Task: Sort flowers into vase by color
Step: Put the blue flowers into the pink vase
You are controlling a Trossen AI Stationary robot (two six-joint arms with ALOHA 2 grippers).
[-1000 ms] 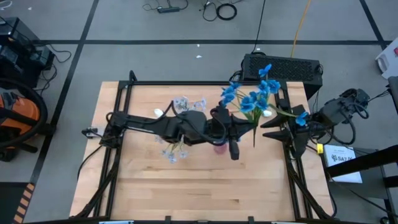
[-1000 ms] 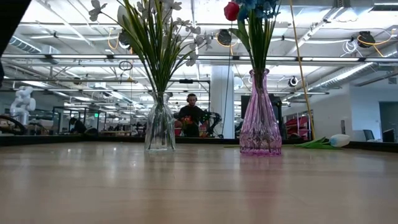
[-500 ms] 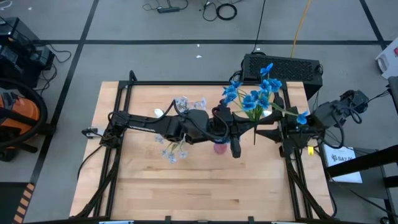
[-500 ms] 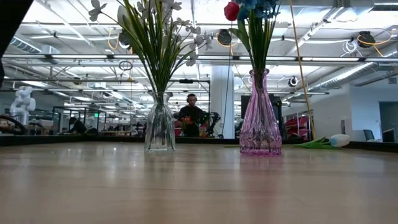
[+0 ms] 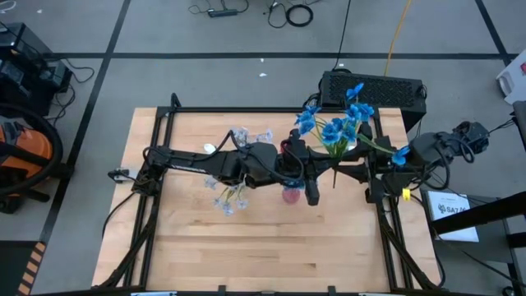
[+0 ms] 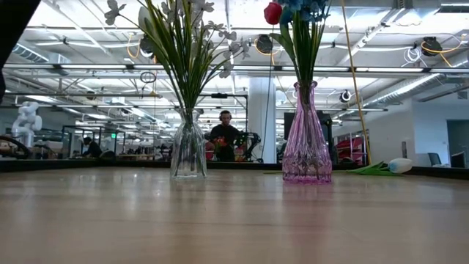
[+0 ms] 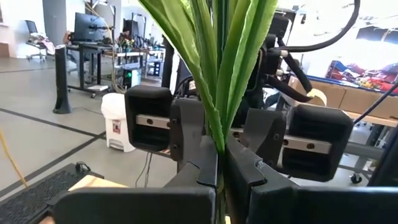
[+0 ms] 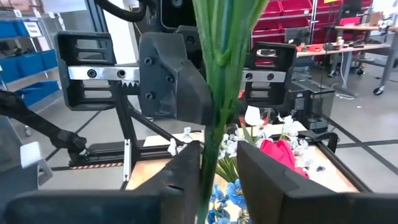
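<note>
My left gripper is shut on a blue flower spray with green stems above the table's middle right. My right gripper faces it, open, with one finger on either side of the same stems. A pink vase holds a red tulip bud and blue clusters. A clear vase holds pale lavender-white sprays. A white tulip bud lies on the table at the right. My left gripper pinches the spray's bundle of green stems and leaves between its two fingers, low on the spray. The fingers come level from the table's left. The spray stands upright above them, clear of the table. My right gripper: the stem runs close along one finger; whether they touch, I cannot tell.
The pink vase stands just under my left arm, the clear vase to its left. A black box sits past the table's far right corner. People and benches show in the room behind.
My right gripper has moved toward the table's left, up to the stems that my left gripper holds. The spray and my left gripper have stayed almost in place.
</note>
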